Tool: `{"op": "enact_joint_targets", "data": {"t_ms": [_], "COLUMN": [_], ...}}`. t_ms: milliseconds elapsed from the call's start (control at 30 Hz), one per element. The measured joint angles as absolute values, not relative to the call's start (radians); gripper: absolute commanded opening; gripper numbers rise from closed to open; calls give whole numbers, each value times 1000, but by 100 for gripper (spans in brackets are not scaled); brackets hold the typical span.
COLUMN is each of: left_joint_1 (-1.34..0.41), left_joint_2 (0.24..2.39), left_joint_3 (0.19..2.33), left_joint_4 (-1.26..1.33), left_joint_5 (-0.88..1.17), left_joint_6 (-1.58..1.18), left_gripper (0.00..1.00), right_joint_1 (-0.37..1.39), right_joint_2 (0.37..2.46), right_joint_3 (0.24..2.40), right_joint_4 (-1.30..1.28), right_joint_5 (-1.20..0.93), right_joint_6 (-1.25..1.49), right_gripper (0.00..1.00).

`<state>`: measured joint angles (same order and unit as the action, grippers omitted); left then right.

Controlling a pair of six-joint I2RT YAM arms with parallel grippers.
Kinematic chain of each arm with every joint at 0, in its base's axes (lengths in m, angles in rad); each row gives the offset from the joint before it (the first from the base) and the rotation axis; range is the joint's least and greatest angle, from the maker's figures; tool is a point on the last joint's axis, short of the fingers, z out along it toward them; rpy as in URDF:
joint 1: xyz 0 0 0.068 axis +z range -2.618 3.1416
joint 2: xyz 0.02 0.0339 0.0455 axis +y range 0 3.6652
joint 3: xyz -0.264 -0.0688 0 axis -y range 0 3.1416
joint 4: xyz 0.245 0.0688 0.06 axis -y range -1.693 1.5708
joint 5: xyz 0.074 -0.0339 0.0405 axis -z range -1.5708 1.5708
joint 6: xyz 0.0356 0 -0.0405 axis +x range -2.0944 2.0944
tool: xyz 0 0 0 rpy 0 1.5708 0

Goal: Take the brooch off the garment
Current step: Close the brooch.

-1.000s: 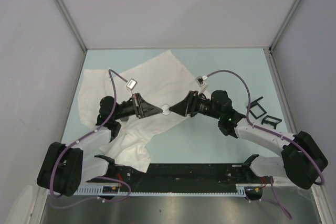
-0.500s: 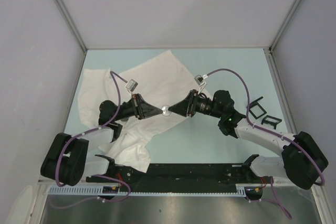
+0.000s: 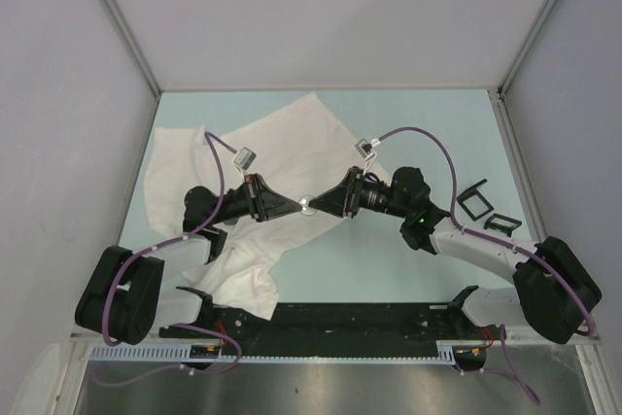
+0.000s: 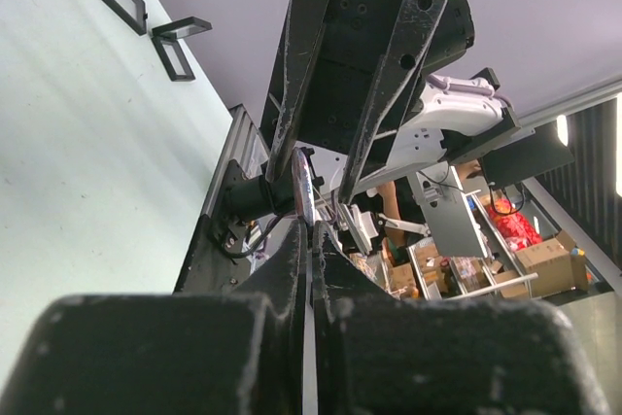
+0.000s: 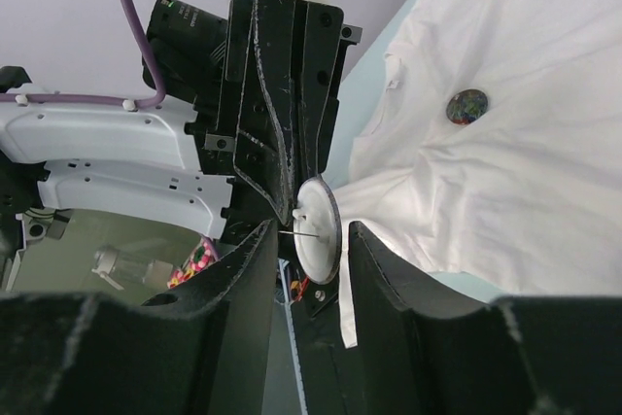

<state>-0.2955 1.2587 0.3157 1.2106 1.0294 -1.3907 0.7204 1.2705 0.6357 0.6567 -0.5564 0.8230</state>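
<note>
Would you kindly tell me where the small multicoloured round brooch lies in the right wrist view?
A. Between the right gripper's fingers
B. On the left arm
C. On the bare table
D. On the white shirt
D: the multicoloured brooch sits on the white shirt, with cloth all around it.
</note>
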Motion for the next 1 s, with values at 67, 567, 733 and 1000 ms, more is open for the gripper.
{"op": "enact_joint_targets", "data": {"t_ms": [67, 567, 733, 1000], "left_joint_1": [-297, -303, -304, -301], "left_joint_2": [1259, 1254, 1248, 1241], "left_joint_3": [316, 316, 316, 316], "left_joint_4": [1211, 1209, 1196, 1168], "left_joint_5": [1029, 1033, 1034, 1030], "left_joint_6": [-1391, -1397, -1396, -1395], "left_gripper": [0, 0, 0, 0], "right_joint_1": [720, 741, 756, 778], "right_joint_2": [1280, 1288, 1288, 1277], "right_joint_3": [636, 636, 646, 669], "right_joint_4": [669, 661, 634, 569], "right_joint_5": [-559, -549, -526, -466], "right_joint_6": [828, 812, 785, 743], "right_gripper": [36, 22, 20, 15]}}
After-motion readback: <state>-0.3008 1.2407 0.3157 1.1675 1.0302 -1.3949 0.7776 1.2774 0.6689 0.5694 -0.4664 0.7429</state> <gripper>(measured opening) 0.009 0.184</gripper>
